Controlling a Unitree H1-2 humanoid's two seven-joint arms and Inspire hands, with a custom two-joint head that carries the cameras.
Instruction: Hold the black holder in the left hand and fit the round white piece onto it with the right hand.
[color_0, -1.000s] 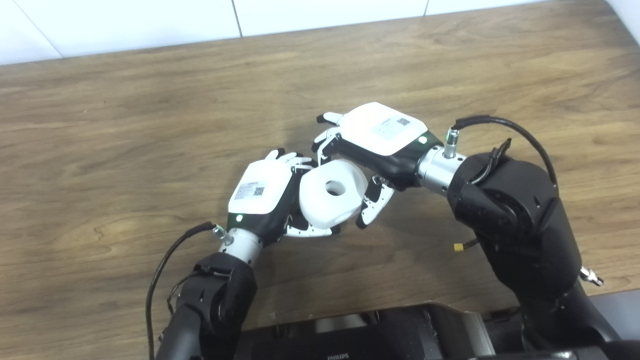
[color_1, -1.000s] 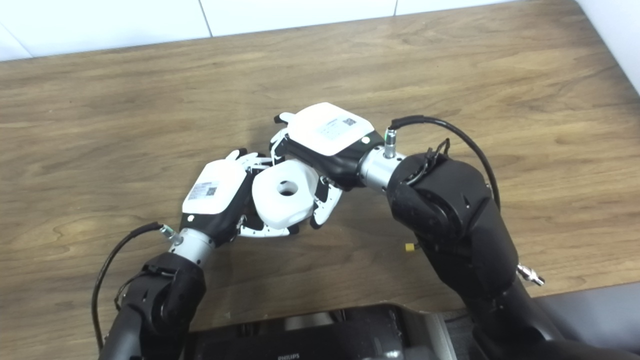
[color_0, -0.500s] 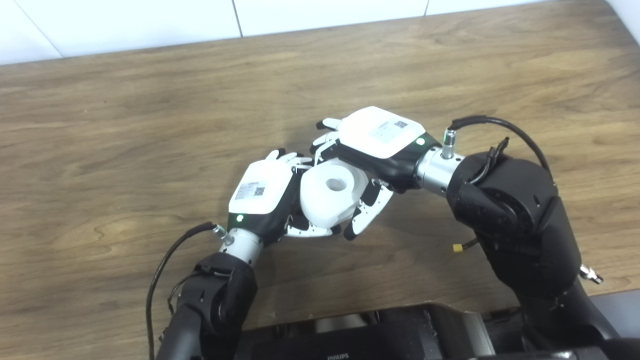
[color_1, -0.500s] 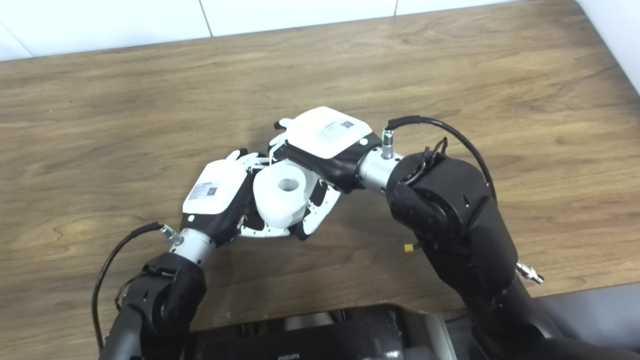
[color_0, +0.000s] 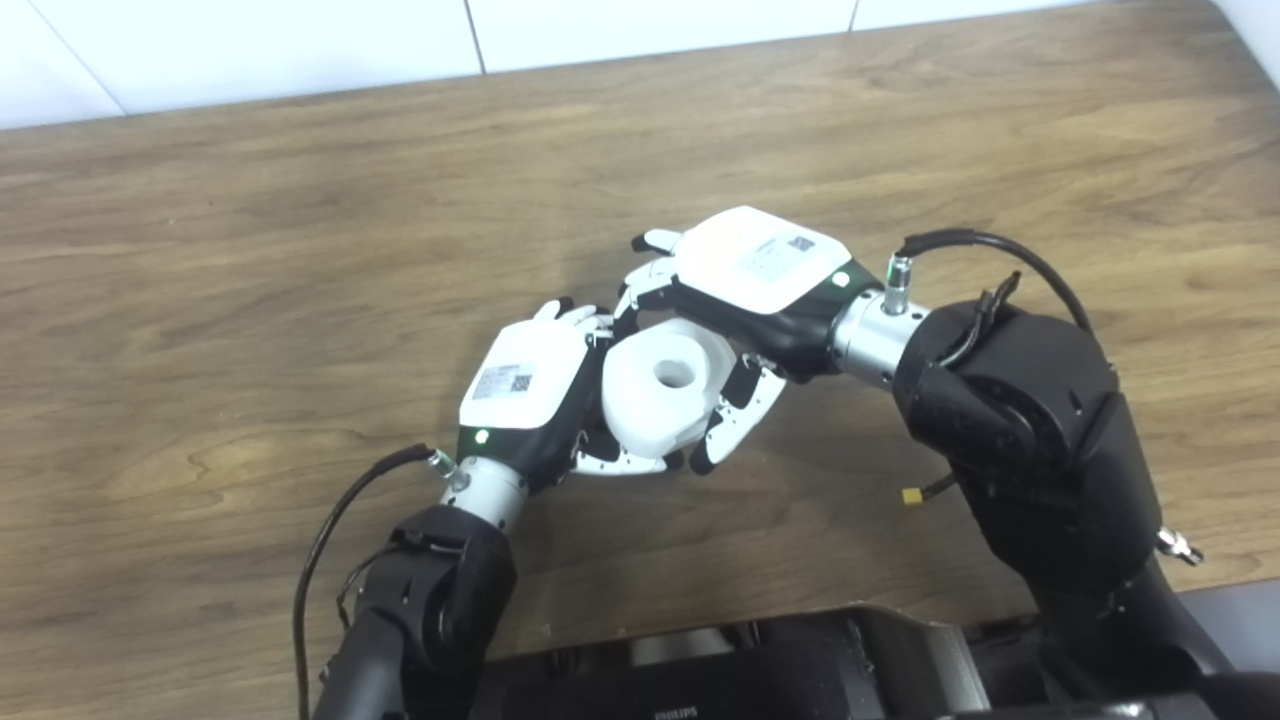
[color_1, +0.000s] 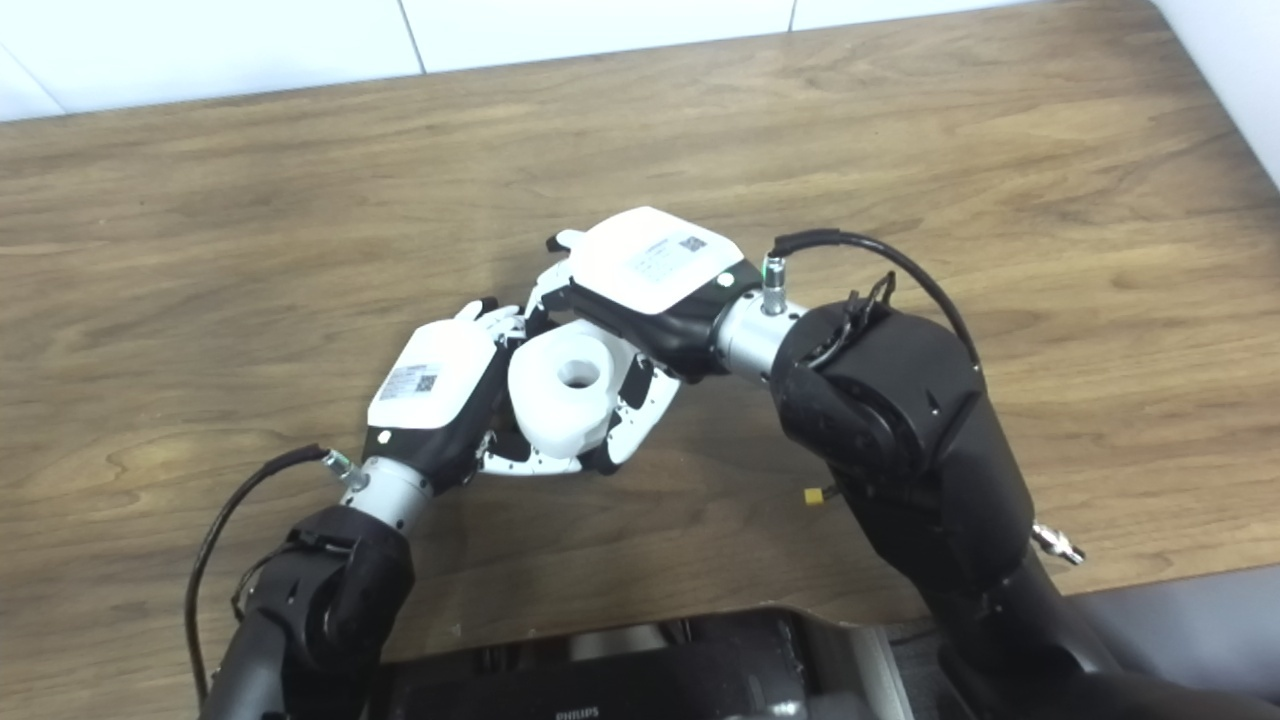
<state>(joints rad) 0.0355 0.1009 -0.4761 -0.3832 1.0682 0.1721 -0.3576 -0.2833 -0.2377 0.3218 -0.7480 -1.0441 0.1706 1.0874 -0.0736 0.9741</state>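
round white piece between both hands, mid-table, bore facing up | left hand closed beside it, touching | black holder hidden, seating cannot be judged

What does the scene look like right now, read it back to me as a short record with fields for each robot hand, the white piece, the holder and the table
left robot hand: curled around the left side of the white piece, palm hidden
right robot hand: over the top and right side of the white piece, thumb down its right edge
white piece: round, central hole facing up, held between both hands above the table
black holder: not clearly visible, hidden by the hands and the piece
table: wooden
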